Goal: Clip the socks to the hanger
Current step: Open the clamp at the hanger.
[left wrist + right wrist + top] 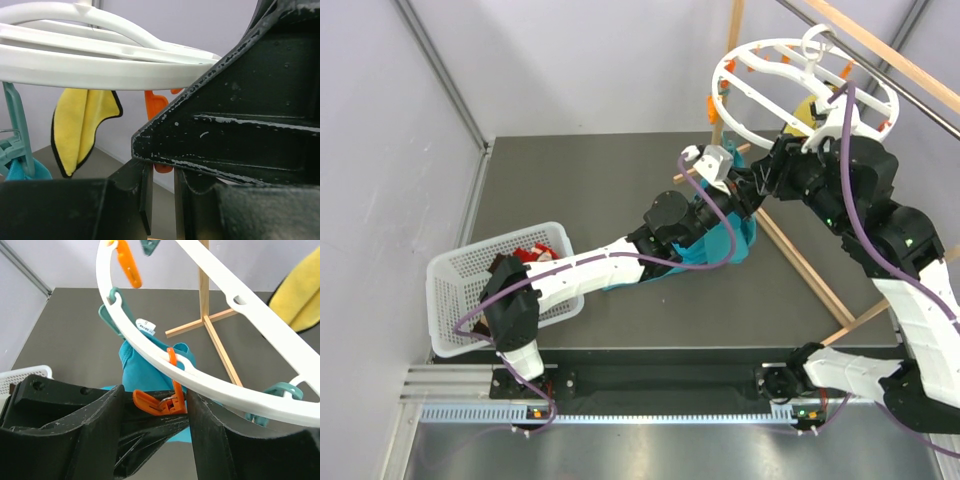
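Note:
The white ring hanger (750, 55) hangs at the upper right; it also shows in the left wrist view (100, 75) and the right wrist view (220, 390). The socks, red (535, 255) and dark brown (505, 265), lie in the mesh basket (450, 265). My right gripper (760, 185) (152, 410) is open, its jaws either side of an orange clip (170, 402) on the rim. My left gripper (720, 165) (162, 200) is just below the rim, right against the right gripper, its jaws a narrow gap apart with the orange clip between them. Another orange clip (156, 105) hangs behind.
A long teal cloth (725, 240) (145, 370) hangs from the rim under both grippers. A yellow cloth (82, 125) (300, 295) hangs on the far side. The wooden rail frame (800, 260) (204, 305) stands behind and to the right.

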Controlling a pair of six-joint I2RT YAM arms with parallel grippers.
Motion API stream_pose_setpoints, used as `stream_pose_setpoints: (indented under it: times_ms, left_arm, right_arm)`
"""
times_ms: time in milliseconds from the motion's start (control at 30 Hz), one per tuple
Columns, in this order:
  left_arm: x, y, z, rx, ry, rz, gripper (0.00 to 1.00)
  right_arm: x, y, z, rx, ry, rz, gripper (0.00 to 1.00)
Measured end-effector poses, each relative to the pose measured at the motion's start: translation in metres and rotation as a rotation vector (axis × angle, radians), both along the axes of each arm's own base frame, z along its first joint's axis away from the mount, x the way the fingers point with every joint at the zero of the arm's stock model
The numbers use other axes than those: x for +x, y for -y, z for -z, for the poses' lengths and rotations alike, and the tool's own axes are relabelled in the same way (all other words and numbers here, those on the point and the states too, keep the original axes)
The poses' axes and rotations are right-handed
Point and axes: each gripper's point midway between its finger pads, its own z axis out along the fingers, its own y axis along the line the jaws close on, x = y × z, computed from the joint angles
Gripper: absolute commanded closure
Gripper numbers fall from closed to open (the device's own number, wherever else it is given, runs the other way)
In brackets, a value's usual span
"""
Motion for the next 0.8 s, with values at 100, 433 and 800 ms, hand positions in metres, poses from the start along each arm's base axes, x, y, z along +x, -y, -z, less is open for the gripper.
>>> stream_pose_setpoints:
  times_ms: [100,433,800]
  left_arm:
    - [0.001,0.000,0.001,0.003,-0.005,-0.001,1.00]
    - [0.005,-0.002,0.003,0.006,-0.015,-0.013,0.76]
    - [-0.031,-0.069,0.035,0.089,-0.144,-0.038,0.51]
  right_arm:
    - [0.005,0.001,0.002,0.004,0.010,0.014,0.50]
    - [0.016,0.009,-0.001,-0.005,0.054,0.042,1.00]
    - [0.029,0.018,-0.004,0.003,0.069,0.089,1.00]
